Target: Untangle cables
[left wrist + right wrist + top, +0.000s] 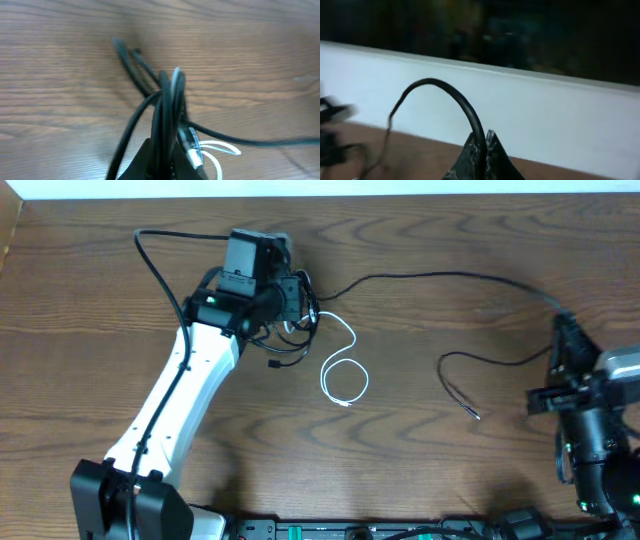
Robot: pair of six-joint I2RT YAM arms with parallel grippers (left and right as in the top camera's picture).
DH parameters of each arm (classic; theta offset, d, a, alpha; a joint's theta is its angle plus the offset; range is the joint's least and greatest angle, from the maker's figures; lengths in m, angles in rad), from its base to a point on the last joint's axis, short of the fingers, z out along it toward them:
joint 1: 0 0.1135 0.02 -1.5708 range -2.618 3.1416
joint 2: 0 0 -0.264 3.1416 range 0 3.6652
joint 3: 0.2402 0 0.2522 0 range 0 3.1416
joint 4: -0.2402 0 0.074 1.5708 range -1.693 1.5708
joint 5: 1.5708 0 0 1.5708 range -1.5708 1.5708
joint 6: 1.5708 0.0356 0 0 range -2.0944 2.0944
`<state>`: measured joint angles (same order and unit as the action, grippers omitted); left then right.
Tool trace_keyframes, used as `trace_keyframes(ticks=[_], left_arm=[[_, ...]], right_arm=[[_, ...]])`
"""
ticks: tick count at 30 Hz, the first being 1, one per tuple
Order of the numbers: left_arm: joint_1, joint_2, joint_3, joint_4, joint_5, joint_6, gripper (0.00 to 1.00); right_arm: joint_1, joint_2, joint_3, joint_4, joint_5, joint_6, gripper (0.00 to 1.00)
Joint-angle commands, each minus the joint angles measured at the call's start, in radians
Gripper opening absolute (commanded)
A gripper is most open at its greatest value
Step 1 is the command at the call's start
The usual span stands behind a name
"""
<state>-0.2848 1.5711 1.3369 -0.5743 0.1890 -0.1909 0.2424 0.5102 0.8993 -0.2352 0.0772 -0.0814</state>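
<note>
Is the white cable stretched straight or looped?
Looped: the white cable forms a round loop lying flat on the table.

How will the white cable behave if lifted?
Probably floppy: the white cable lies in a loose curl. Likely light, being thin. It may snag: its upper end runs into the black cables held by the left gripper.

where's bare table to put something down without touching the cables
Bare table left of the left arm, and along the front between that arm and the loose end, below the white loop. Also the back right, behind the long black cable. Crowded at the left gripper, shut on the tangle.
</note>
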Motion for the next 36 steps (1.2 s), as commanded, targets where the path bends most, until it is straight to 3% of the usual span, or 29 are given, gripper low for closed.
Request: trace_keyframes(ticks=[1, 10, 19, 23, 26, 32, 36], left_arm=[[0.055, 0.019, 0.006, -0.011, -0.026, 0.096, 0.08], [0.139, 0.051, 0.006, -0.014, -0.026, 0.165, 0.08], [0.194, 0.177, 0.006, 0.013, -0.034, 0.152, 0.07], [0.232, 0.239, 0.006, 0.034, -0.214, 0.042, 0.07], [0.274, 0.249, 0.006, 0.037, -0.235, 0.028, 0.07], [0.361, 0.249, 0.006, 0.009, -0.042, 0.034, 0.07], [0.394, 0.249, 0.006, 0.011, 0.193, 0.133, 0.07]], right_arm=[[-0.007, -0.009, 0.002, 0.005, 0.369, 0.066, 0.01], [-0.007, -0.008, 0.002, -0.025, 0.673, 0.168, 0.01], [-0.007, -0.008, 0.002, -0.016, 0.703, 0.19, 0.01], [-0.011, -0.008, 0.002, 0.025, 0.718, 0.188, 0.01], [-0.019, -0.008, 0.002, 0.059, 0.718, 0.178, 0.01], [-0.021, -0.002, 0.002, 0.054, 0.676, 0.179, 0.01], [-0.021, 0.047, 0.002, -0.017, 0.525, 0.194, 0.01]])
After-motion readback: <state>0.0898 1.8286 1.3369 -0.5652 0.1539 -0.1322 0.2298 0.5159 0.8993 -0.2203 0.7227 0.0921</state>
